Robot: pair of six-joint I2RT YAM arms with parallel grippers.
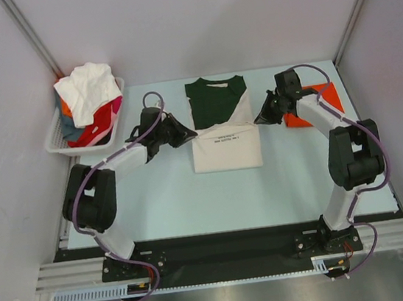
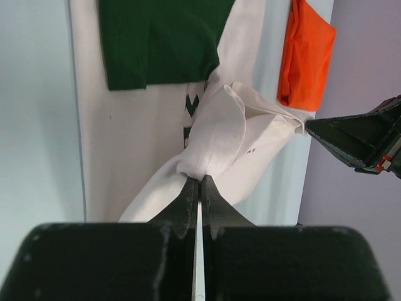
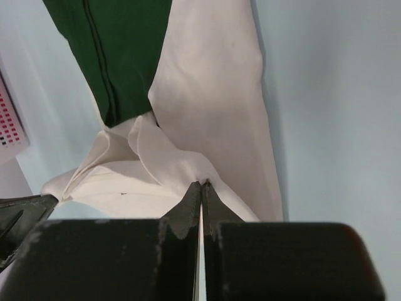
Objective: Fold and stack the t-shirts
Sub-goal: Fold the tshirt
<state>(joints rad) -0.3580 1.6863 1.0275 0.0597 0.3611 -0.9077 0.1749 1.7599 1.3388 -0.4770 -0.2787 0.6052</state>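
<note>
Our left gripper has its jaws pinched together on one side of the cream shirt, and our right gripper is clamped on the other side. The shirt lies mid-table. A folded orange shirt sits to its right, and a heap of shirts fills the basket at far left.
</note>
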